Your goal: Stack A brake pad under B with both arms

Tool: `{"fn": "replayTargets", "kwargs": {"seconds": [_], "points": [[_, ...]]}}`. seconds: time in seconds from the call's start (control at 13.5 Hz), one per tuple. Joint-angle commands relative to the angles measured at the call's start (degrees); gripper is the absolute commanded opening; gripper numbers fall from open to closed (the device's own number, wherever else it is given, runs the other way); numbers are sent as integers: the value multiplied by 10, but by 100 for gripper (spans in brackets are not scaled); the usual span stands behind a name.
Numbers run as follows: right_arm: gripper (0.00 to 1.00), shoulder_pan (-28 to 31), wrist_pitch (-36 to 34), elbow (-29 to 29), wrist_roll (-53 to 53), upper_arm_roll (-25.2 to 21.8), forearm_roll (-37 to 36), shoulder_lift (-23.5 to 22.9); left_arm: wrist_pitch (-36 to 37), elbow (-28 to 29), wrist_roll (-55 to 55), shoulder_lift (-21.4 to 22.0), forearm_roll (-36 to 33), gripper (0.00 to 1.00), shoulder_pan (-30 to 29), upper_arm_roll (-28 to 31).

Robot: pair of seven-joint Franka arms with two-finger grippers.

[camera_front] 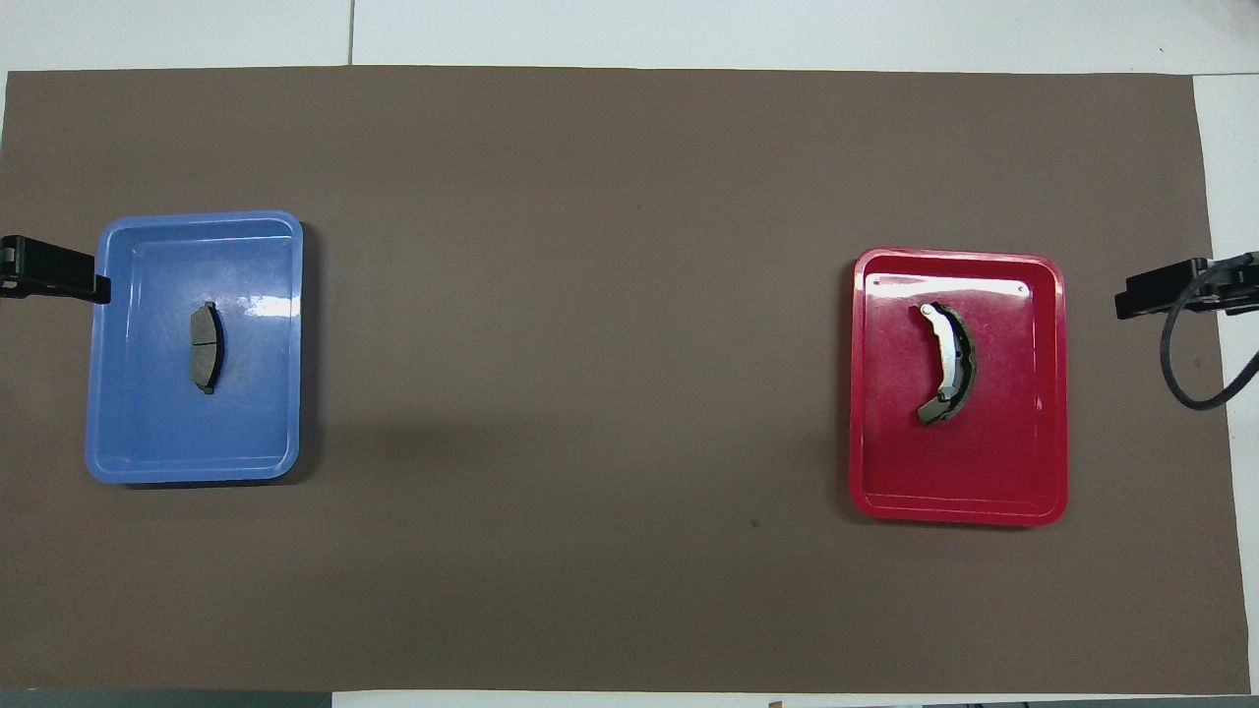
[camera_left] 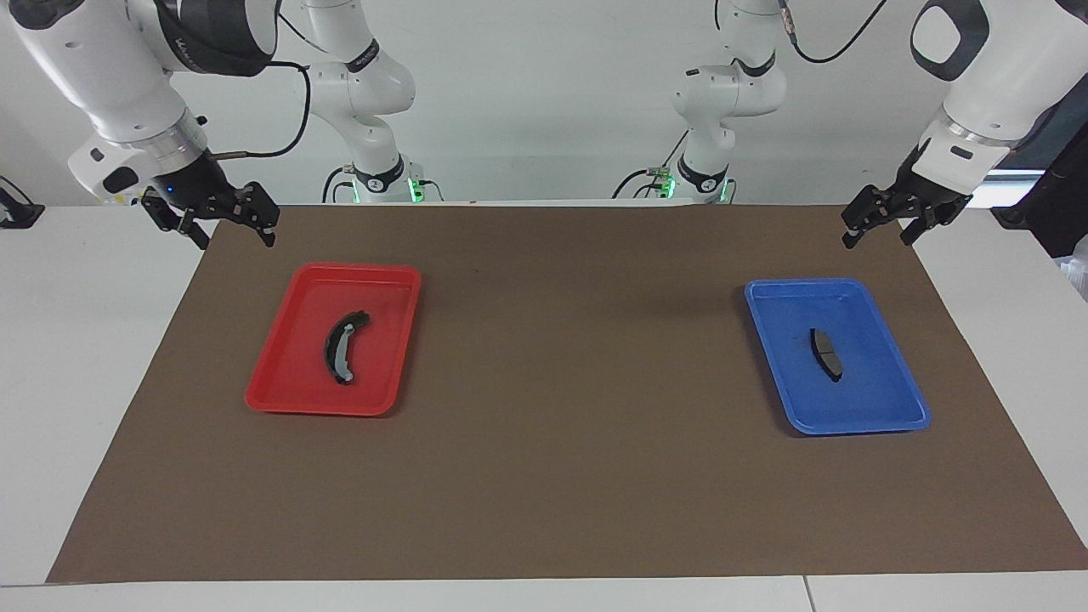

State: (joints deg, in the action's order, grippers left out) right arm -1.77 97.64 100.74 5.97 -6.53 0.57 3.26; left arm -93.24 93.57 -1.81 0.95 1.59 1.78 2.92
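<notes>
While both arms hang raised near the corners of the brown mat [camera_left: 544, 476] at the robots' end, no part of the stack is built, and the whole task appears to remain. The left gripper [camera_left: 884, 223] hovers with its fingers spread and empty over the mat's edge at the left arm's end; the blue rectangular plastic tray [camera_left: 884, 421] lies below it and farther from the robots. In that tray rests the A brake pad [camera_left: 825, 353], a short, plain dark grey, lens-shaped pad with a thin groove across its middle, lying flat and untouched. The right gripper [camera_left: 223, 223] hovers likewise spread and empty over the mat's edge at the right arm's end; the red rectangular plastic tray [camera_left: 280, 399] lies below it and farther from the robots. In that tray rests B [camera_left: 342, 347], a longer black crescent-shaped brake pad with a light grey strip along its face, also untouched. The two pads are well apart, each in its own tray. Judged from this layout, remaining work covers both pickups, setting down the A brake pad, and setting B on top.
</notes>
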Motion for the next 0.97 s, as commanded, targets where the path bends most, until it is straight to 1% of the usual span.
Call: {"fn": "replayTargets", "kwargs": {"seconds": [0.0, 0.15, 0.22, 0.45, 0.52, 0.67, 0.82, 0.89], "points": [[100, -17, 107, 130, 1, 3, 1, 53, -37, 38, 0, 19, -4, 99, 0, 1], [100, -30, 169, 173, -10, 3, 1, 43, -74, 68, -1, 19, -4, 99, -2, 1], [100, -33, 205, 194, -10, 3, 1, 29, -96, 85, -3, 17, -4, 99, -5, 2], [100, -41, 288, 230, -10, 3, 1, -7, -198, 159, -38, 9, -4, 99, -18, 2], [100, -39, 306, 239, -9, 3, 1, -18, -228, 178, -42, -3, -4, 99, -24, 2], [100, -36, 345, 262, -9, 3, 1, -46, -264, 197, -57, -31, -3, 99, -33, 2], [100, -38, 399, 297, -11, 3, 2, -51, -309, 212, -65, -61, -3, 99, -45, 2], [100, -38, 403, 300, -11, 3, 2, -57, -325, 220, -65, -72, -3, 98, -47, 2]]}}
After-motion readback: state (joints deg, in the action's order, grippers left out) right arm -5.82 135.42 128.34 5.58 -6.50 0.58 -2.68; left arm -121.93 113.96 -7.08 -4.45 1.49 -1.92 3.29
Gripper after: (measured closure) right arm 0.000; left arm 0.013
